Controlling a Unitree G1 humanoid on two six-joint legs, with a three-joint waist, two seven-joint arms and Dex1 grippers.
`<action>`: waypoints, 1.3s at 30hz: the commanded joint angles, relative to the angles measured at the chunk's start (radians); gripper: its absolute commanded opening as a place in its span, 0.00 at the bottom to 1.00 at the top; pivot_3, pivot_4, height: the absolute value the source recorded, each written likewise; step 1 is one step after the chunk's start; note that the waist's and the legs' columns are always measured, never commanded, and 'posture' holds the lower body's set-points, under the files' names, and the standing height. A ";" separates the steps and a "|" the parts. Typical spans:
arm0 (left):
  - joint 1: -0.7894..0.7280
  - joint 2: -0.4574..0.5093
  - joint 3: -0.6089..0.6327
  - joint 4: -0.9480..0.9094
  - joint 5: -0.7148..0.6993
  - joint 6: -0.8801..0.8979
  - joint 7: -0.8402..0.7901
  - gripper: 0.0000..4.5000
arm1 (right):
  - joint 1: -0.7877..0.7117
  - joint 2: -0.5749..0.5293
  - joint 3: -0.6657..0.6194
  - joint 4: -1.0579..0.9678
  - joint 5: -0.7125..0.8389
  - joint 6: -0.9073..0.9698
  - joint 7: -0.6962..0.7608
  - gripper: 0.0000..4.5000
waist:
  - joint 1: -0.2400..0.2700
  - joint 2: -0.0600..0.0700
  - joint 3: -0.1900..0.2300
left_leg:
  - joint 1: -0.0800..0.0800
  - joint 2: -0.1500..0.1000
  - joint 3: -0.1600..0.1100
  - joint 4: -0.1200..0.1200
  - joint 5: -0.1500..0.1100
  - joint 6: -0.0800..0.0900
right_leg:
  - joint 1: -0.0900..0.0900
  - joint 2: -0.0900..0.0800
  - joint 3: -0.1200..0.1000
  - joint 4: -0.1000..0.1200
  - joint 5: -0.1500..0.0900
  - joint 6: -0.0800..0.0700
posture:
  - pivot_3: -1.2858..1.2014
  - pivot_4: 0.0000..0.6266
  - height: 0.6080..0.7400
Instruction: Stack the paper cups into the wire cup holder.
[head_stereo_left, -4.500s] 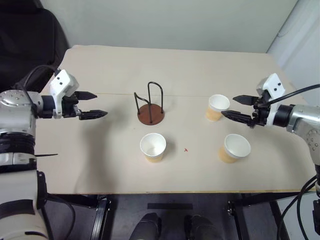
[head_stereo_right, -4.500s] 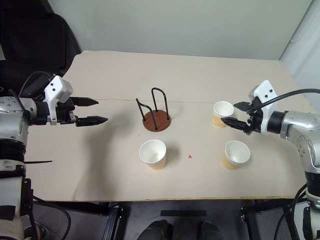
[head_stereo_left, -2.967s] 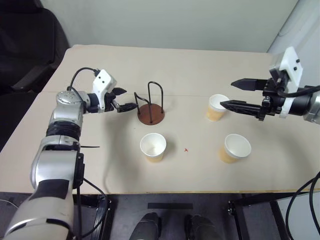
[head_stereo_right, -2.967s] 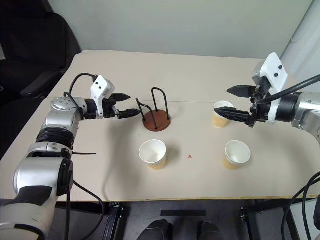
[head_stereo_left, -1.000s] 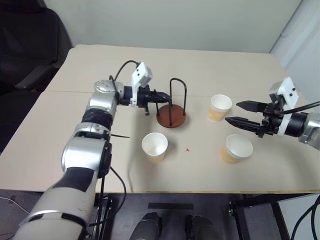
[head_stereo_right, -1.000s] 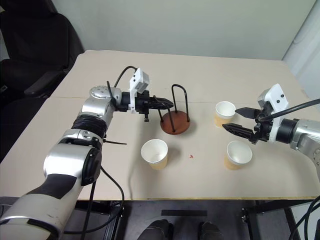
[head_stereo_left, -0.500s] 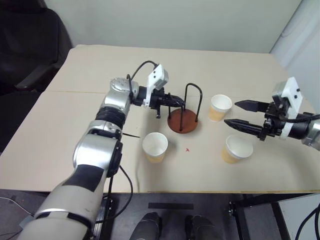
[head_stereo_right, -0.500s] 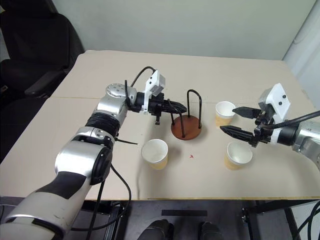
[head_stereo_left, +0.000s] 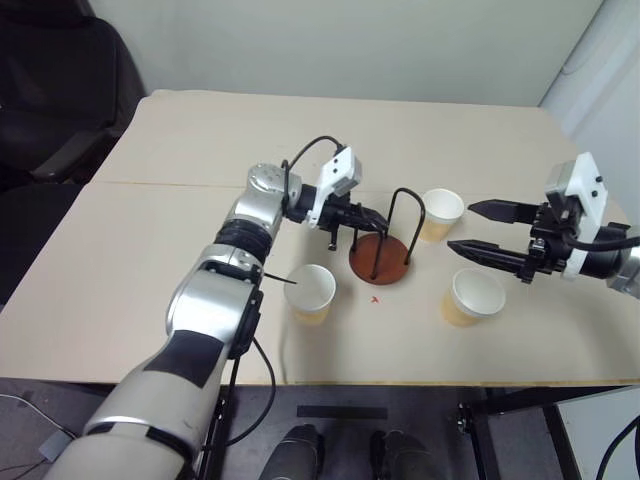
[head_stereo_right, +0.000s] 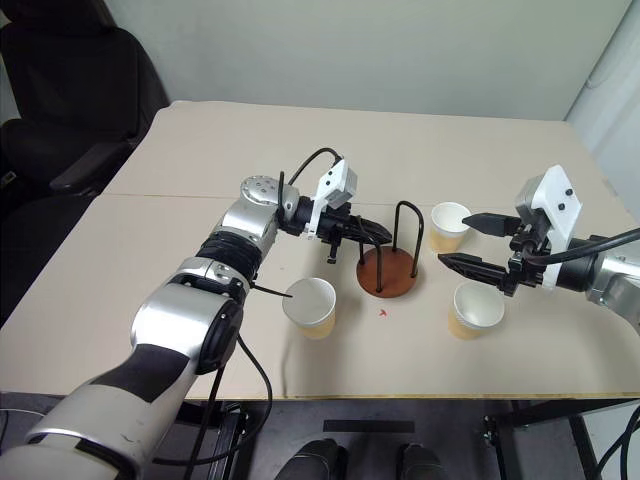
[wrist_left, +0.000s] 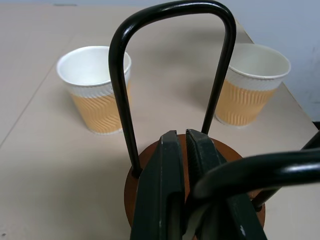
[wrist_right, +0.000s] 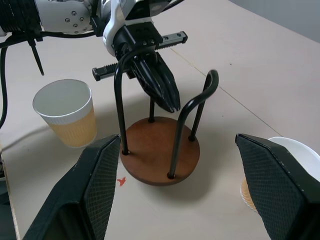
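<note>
The left gripper (head_stereo_left: 383, 220), fingers clenched inside the black wire cup holder with the round brown base (head_stereo_left: 383, 256), is positioning it mid-frame. The right gripper (head_stereo_left: 478, 229), fingers spread wide, must next grab a yellow paper cup (head_stereo_left: 472, 297).

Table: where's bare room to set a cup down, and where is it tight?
Free: the table beyond the wire cup holder, and its left half. Crowded: between the holder, the far cup and right cup, where the open right gripper hovers; the shut left gripper reaches inside the holder, near the front cup.
</note>
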 joint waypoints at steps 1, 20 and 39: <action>-0.028 -0.014 0.005 -0.008 -0.004 -0.024 -0.006 0.01 | -0.005 -0.016 -0.045 -0.033 0.010 -0.014 -0.014 0.83 | 0.000 0.000 0.000 | 0.000 0.000 0.000 0.000 0.000 0.000 | 0.000 0.000 0.000 0.000 0.000 0.000 | 0.52 0.24 1.00; -0.035 -0.027 0.029 -0.007 -0.015 -0.097 0.048 0.98 | -0.001 -0.021 -0.025 -0.017 -0.012 -0.033 -0.014 0.83 | 0.000 0.000 0.000 | 0.000 0.000 0.001 0.009 0.000 0.001 | 0.000 0.000 0.001 0.010 -0.001 0.002 | 0.52 0.24 1.00; -0.013 0.034 -0.002 -0.009 0.028 -0.152 0.059 0.98 | -0.042 -0.040 0.032 0.015 -0.009 -0.015 0.012 0.83 | 0.000 0.000 0.000 | 0.000 0.000 0.001 0.011 -0.001 0.002 | 0.000 0.000 0.001 0.011 -0.001 0.002 | 0.52 0.24 1.00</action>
